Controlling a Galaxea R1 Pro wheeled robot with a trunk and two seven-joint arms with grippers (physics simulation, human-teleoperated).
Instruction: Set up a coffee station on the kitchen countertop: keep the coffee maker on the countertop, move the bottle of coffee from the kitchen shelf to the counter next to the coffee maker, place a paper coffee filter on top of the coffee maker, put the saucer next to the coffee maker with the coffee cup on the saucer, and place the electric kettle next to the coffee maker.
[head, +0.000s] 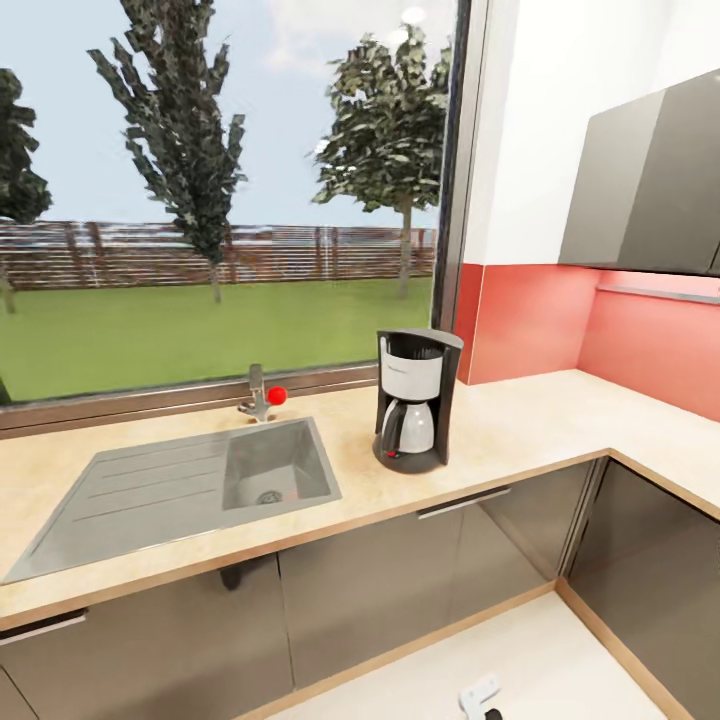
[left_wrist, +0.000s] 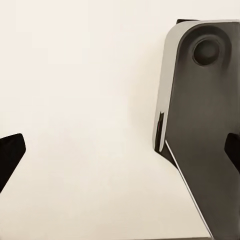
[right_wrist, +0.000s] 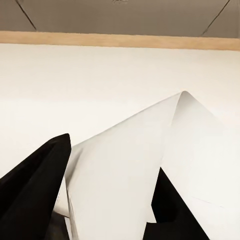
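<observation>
The coffee maker (head: 415, 398), black with a pale basket and a white-silver carafe, stands on the kitchen countertop (head: 520, 420) just right of the sink. In the right wrist view a thin white paper coffee filter (right_wrist: 130, 160) is folded into a cone between two black fingers (right_wrist: 30, 195). My right gripper (right_wrist: 107, 200) is shut on it, above white floor near the cabinet base. My left gripper (left_wrist: 120, 155) is open with nothing between its fingertips, over the same pale floor.
An inset grey sink (head: 180, 485) with a drainboard and a faucet (head: 258, 395) with a red knob lies left of the coffee maker. The worktop turns a corner at the right under a dark wall cabinet (head: 650, 190). A grey part of my body (left_wrist: 200, 125) is beside the left gripper.
</observation>
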